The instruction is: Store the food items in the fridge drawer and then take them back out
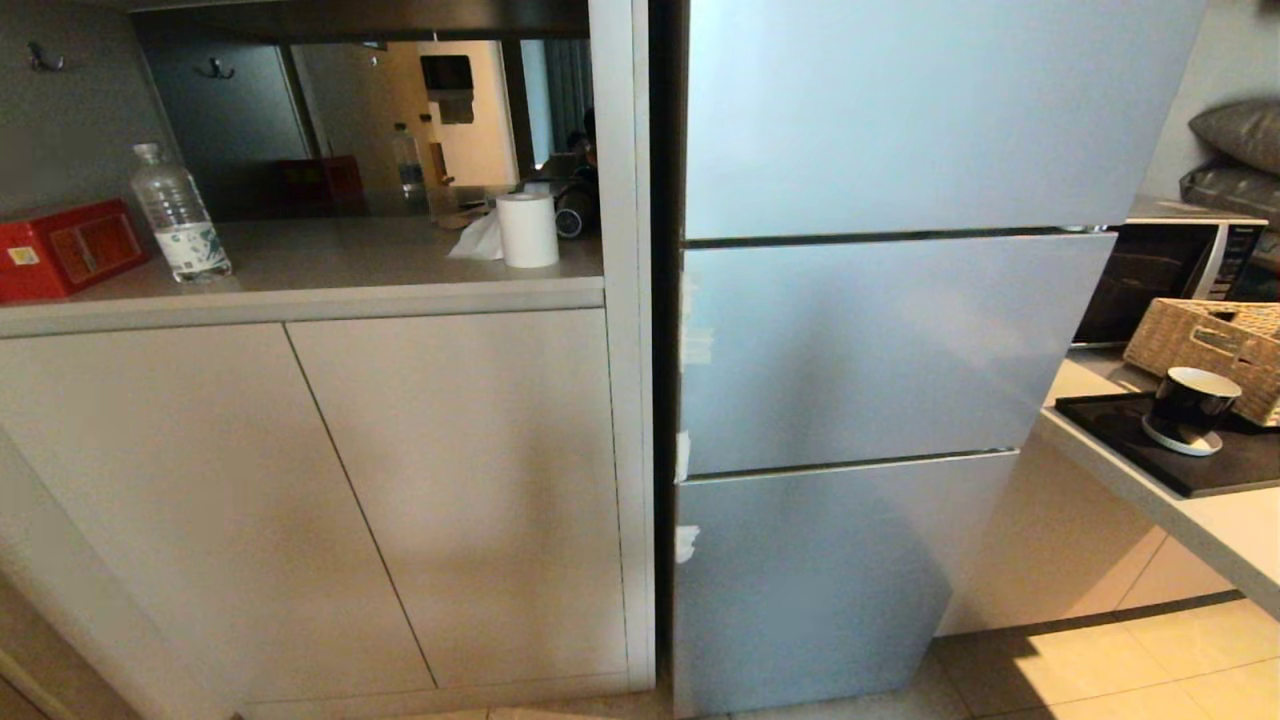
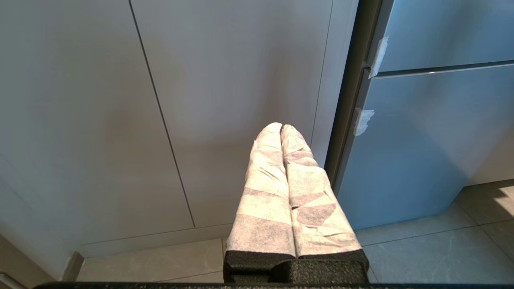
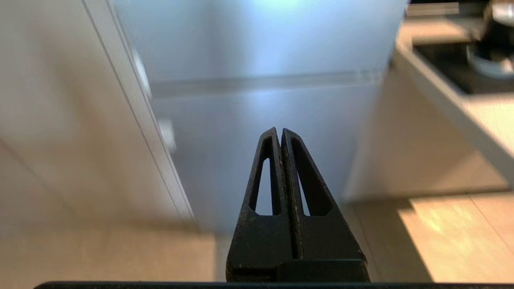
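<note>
Kitchen: pale cabinet doors (image 1: 300, 500) left of the closed blue fridge (image 1: 860, 350); a desk (image 1: 1200, 520) with a black cup (image 1: 1190, 408) to its right.
Right gripper (image 3: 281, 130): mine, pinched together, empty, facing the fridge front.
Left gripper (image 2: 281, 126): wrapped fingers pressed together, low before the cabinets.
Step, I judge: no door is open yet; hook a door edge squarely and pull evenly.
Hidden: fridge drawer and food items, out of sight in all views.

Grey counter (image 1: 300, 262), red box (image 1: 62, 248), water bottle (image 1: 180, 215), paper roll (image 1: 527, 229)
</note>
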